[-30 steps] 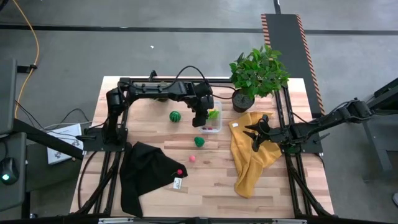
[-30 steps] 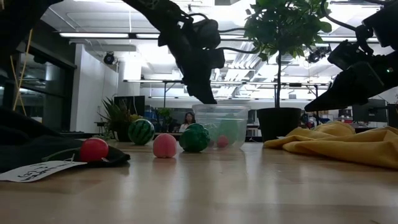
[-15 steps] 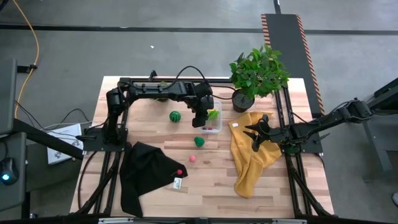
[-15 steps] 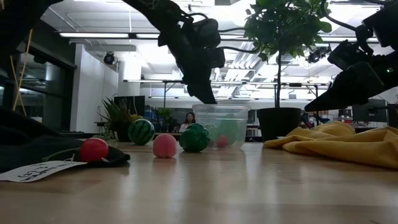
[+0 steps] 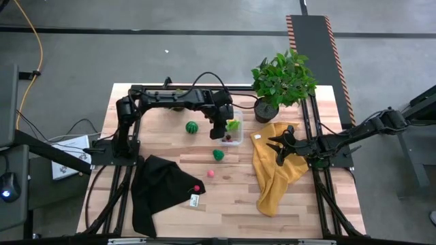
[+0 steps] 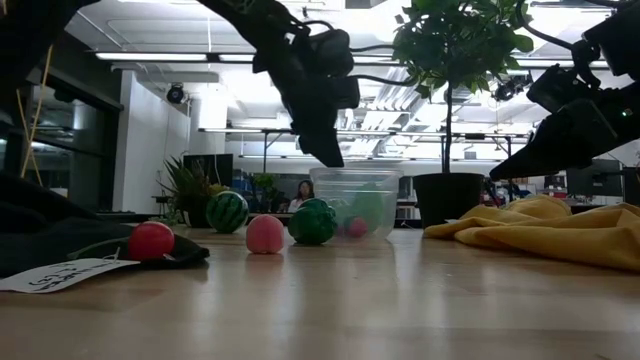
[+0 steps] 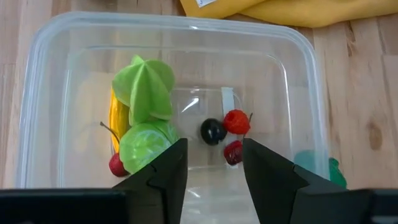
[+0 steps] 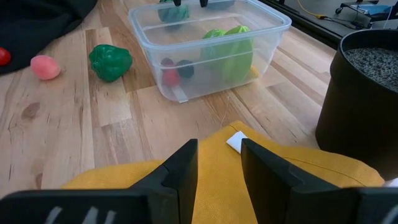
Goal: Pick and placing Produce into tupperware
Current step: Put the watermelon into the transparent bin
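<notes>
On the worktop (image 5: pixel 170 116), the black cloth (image 5: pixel 160 190) is lying leftmost. The left gripper (image 5: pixel 219 133) is hovering over the tupperware (image 5: pixel 232 133), jaws parted and empty; leafy green and red produce (image 7: pixel 146 118) is sitting inside it. The right gripper (image 5: pixel 278 151) is waiting above the yellow cloth (image 5: pixel 276 173), jaws slightly parted, grasping nothing.

Both arms are dark, near black, built of slim boxy links; a black cable loops over the left arm (image 5: pixel 178 99); the right arm (image 5: pixel 354 136) is matte and angular; each gripper ends in two flat, dark, blunt fingers (image 7: pixel 166 177).
</notes>
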Robot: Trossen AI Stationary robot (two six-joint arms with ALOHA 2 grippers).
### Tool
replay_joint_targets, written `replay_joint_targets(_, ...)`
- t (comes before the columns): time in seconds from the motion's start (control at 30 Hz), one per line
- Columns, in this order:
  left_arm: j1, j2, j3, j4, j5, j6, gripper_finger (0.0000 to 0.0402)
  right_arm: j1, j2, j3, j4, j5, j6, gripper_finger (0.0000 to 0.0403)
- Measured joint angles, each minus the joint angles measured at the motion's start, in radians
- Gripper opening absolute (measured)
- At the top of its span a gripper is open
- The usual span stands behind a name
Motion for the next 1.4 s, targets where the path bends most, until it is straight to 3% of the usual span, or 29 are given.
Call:
replay_joint_targets(0.33, 0.0, -0.028, 0.0, -0.067, -0.005, 0.002, 0.0103, 0.0, 0.0, 0.0, 0.0, 0.0, 0.0, 0.0114)
replay_joint_targets(0.6, 0.0, -0.059, 0.018, -0.117, -0.031, 0.002, 0.0104, 0.0, 0.0, 0.0, -0.001, 0.0, 0.0, 0.0114)
replay_joint_targets(1.13, 0.0, -0.071, 0.385, -0.47, -0.035, 0.048, 0.0106, 0.0, 0.001, 0.0, -0.012, 0.0, 0.0, 0.0114)
replay_joint_targets(1.4, 0.0, -0.088, 0.444, -0.625, -0.028, 0.041, 0.0105, 0.0, 0.001, 0.0, -0.012, 0.0, 0.0, 0.0114)
